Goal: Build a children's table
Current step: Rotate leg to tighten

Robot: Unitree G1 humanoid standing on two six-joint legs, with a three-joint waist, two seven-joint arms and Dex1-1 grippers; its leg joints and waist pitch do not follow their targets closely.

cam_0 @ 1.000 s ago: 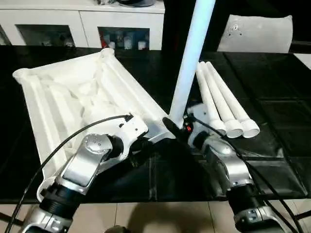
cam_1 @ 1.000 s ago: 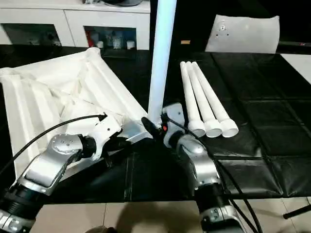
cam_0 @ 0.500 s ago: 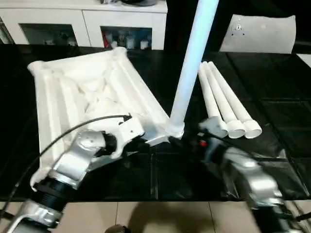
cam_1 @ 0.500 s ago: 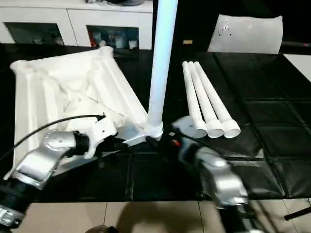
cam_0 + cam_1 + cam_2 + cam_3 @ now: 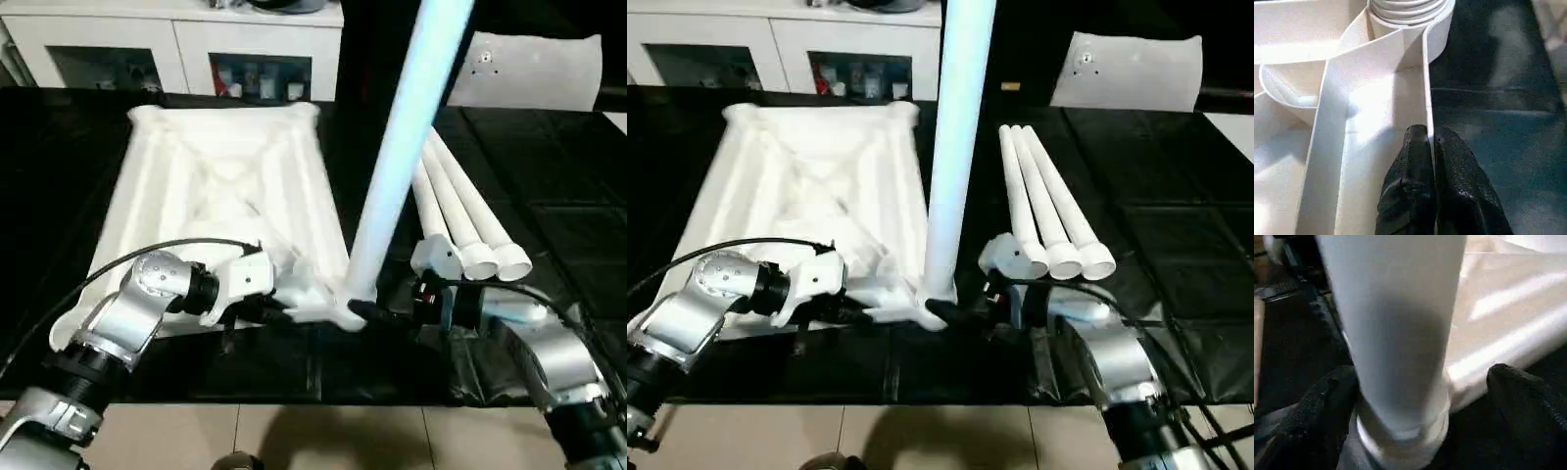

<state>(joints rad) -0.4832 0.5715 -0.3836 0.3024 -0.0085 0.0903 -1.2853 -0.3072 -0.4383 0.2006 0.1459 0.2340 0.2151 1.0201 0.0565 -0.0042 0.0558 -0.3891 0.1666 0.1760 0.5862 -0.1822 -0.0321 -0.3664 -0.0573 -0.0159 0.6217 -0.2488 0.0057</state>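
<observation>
Left gripper [image 5: 1431, 147] jaws clamped on the tabletop [image 5: 220, 186] rim near its corner socket. Right gripper [image 5: 1420, 396] jaws wide open, straddling the upright leg [image 5: 397, 157] seated in that socket, not gripping. Tabletop lies ribs-up on the black worktop [image 5: 549, 211]; three spare legs [image 5: 1048, 211] lie beside it, cabinet [image 5: 176, 44] behind.
</observation>
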